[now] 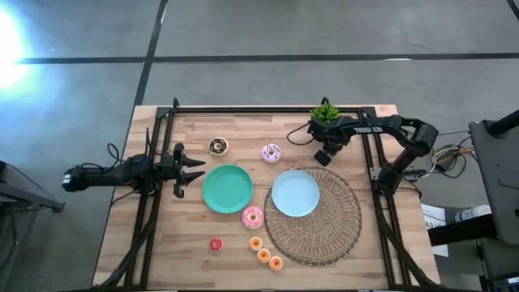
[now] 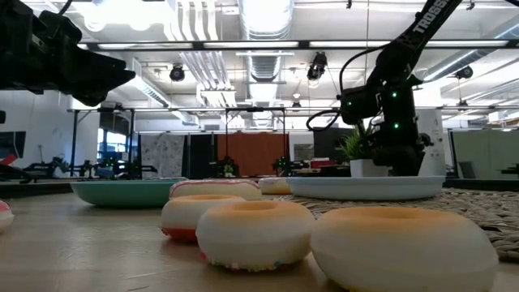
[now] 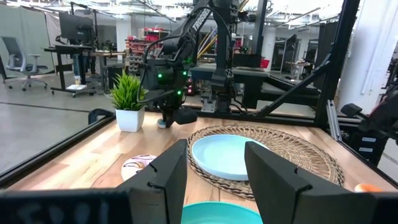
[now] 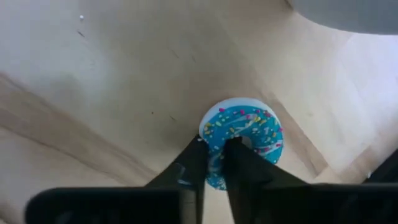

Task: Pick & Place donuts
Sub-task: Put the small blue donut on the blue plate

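Note:
My right gripper [image 1: 324, 154] points down at the table just in front of the potted plant [image 1: 326, 112] and is shut on a blue-frosted donut with sprinkles [image 4: 245, 134]. My left gripper [image 1: 193, 169] is open and empty, level at the left of the green plate [image 1: 227, 188]. A dark brown donut [image 1: 218, 146] and a pink donut [image 1: 271, 152] lie behind the plates. Another pink donut [image 1: 253, 216] lies between the plates' near sides. A small red donut [image 1: 216, 243] and three small orange donuts [image 1: 263, 255] lie near the front edge. My right gripper pinches the blue donut's ring wall [image 4: 214, 155] on the left side in the right wrist view, one finger [image 4: 236, 155] at the hole and one [image 4: 193, 165] outside the rim. The fingers come from above, pointing down. The donut lies flat; whether it is off the table I cannot tell.
A light-blue plate [image 1: 295, 193] sits on a round woven mat [image 1: 324, 231] at the right. Black frame rails [image 1: 146, 203] run along the table's left, right and far sides. Bare wood lies at the near left.

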### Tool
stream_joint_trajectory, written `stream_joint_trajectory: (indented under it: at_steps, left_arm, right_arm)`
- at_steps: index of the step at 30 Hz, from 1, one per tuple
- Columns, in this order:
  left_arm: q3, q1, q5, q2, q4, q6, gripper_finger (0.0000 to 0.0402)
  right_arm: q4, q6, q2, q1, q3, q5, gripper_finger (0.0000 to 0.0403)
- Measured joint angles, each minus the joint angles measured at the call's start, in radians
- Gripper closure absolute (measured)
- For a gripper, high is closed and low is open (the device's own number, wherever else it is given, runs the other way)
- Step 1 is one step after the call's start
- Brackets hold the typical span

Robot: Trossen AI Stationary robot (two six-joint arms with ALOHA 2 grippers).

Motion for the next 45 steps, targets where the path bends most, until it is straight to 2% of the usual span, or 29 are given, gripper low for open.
stream_joint_trajectory:
  at_steps: [5,9,14,19,26,30,34,38,45]
  left_arm:
    - [0.000,0.000,0.000,0.000,0.000,0.000,0.0266]
    - [0.000,0.000,0.000,0.000,0.000,0.000,0.0266]
    - [0.000,0.000,0.000,0.000,-0.002,0.000,0.0266]
    - [0.000,0.000,0.000,0.000,-0.002,0.000,0.0266]
    - [0.000,0.000,0.000,0.000,-0.003,0.000,0.0266]
    - [0.000,0.000,0.000,0.000,-0.003,0.000,0.0266]
    - [0.000,0.000,0.000,0.000,-0.004,0.000,0.0266]
    - [0.000,0.000,0.000,0.000,-0.005,0.000,0.0266]
    - [0.000,0.000,0.000,0.000,-0.006,0.000,0.0266]
  right_arm:
    - [0.004,-0.007,-0.028,0.007,-0.004,-0.019,0.0389]
    - [0.004,-0.013,-0.110,0.045,-0.005,-0.047,0.0389]
    - [-0.032,-0.013,-0.223,0.124,-0.005,-0.189,0.0390]
    - [-0.057,-0.010,-0.315,0.294,-0.004,-0.235,0.0390]
    - [-0.058,0.025,-0.373,0.595,-0.003,-0.224,0.0390]
    - [-0.030,0.056,-0.328,0.751,-0.003,-0.211,0.0390]
    - [-0.013,0.085,-0.231,0.857,0.028,-0.215,0.0390]
    - [-0.017,0.072,-0.117,0.904,0.106,-0.178,0.0390]
    - [-0.023,0.063,0.007,0.908,0.186,-0.162,0.0390]
